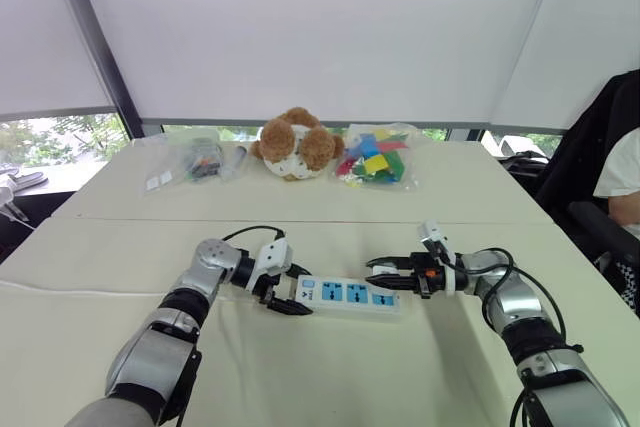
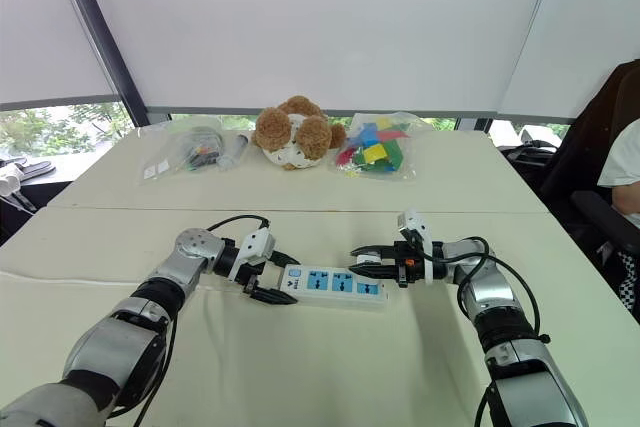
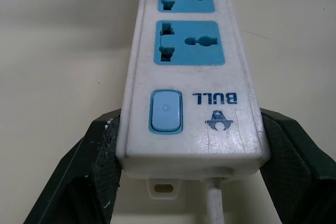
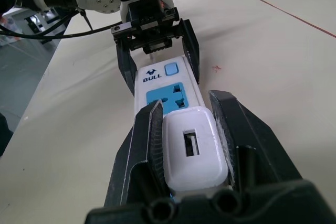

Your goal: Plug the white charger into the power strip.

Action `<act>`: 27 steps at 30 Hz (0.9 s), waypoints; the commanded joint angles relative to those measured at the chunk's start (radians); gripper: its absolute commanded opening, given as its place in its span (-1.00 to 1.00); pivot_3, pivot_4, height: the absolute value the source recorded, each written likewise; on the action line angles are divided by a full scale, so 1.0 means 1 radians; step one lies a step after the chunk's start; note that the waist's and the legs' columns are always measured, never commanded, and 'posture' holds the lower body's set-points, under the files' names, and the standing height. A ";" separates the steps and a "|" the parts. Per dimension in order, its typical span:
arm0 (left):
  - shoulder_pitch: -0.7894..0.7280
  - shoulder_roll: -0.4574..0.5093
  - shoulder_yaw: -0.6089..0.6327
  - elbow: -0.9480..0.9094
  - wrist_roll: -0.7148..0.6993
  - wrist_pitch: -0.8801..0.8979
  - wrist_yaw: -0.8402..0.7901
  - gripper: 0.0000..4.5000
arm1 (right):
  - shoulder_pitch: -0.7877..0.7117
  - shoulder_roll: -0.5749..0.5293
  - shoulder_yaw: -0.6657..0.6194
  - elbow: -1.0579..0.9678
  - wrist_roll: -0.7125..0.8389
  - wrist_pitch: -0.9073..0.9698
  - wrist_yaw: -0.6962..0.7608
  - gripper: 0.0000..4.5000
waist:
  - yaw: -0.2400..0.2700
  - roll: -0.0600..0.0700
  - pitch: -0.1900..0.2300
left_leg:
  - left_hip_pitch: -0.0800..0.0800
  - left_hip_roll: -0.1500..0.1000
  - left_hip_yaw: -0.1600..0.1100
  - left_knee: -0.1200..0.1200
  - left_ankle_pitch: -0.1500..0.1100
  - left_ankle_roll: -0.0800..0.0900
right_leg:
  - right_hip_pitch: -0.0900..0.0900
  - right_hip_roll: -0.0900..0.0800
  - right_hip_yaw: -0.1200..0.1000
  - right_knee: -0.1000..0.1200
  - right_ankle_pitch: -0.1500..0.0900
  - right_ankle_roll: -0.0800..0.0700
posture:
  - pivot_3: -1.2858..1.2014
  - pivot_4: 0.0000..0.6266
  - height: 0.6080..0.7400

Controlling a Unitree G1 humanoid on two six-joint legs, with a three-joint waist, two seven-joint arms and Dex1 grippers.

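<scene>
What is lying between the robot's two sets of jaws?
The white power strip: left jaws grip its switch end, right jaws hold the white charger at its far end. Both eye views show it.

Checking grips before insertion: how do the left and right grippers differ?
Left gripper clamps the long power strip at its switch end; right gripper pinches the small white charger by its sides. Left gripper points rightward, right gripper leftward. Both are shut on white things.
</scene>
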 commanded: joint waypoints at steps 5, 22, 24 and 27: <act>0.011 -0.012 -0.012 -0.003 0.036 -0.014 0.055 0.33 | 0.041 0.011 0.038 0.096 -0.080 -0.028 -0.027 -0.62 | -0.002 -0.002 -0.001 | 0.001 0.000 0.000 0.000 0.000 0.000 | 0.001 0.000 0.000 0.000 0.000 0.000 | 0.03 -0.52 0.98; -0.010 -0.006 0.048 0.016 0.001 0.050 0.081 1.00 | 0.262 -0.199 -0.276 -0.812 0.246 0.390 -0.287 0.98 | 0.005 0.006 0.005 | -0.028 -0.001 -0.011 -0.004 0.002 -0.004 | -0.026 0.002 -0.006 0.002 0.007 0.014 | 0.03 -0.52 0.98; -0.012 0.000 0.062 0.006 -0.012 0.064 0.078 1.00 | 0.340 -0.237 -0.315 -0.907 0.280 0.449 -0.318 0.98 | -0.001 0.006 0.006 | -0.031 -0.001 -0.011 -0.003 0.003 -0.004 | -0.028 0.002 -0.006 0.002 0.007 0.014 | 0.03 -0.52 0.98; -0.006 0.029 0.082 -0.072 -0.038 0.105 0.075 1.00 | 0.463 -0.274 -0.384 -1.014 0.328 0.526 -0.367 0.98 | -0.006 0.003 0.007 | -0.032 -0.001 -0.011 -0.002 0.003 -0.005 | -0.029 0.002 -0.006 0.002 0.007 0.014 | 0.03 -0.52 0.98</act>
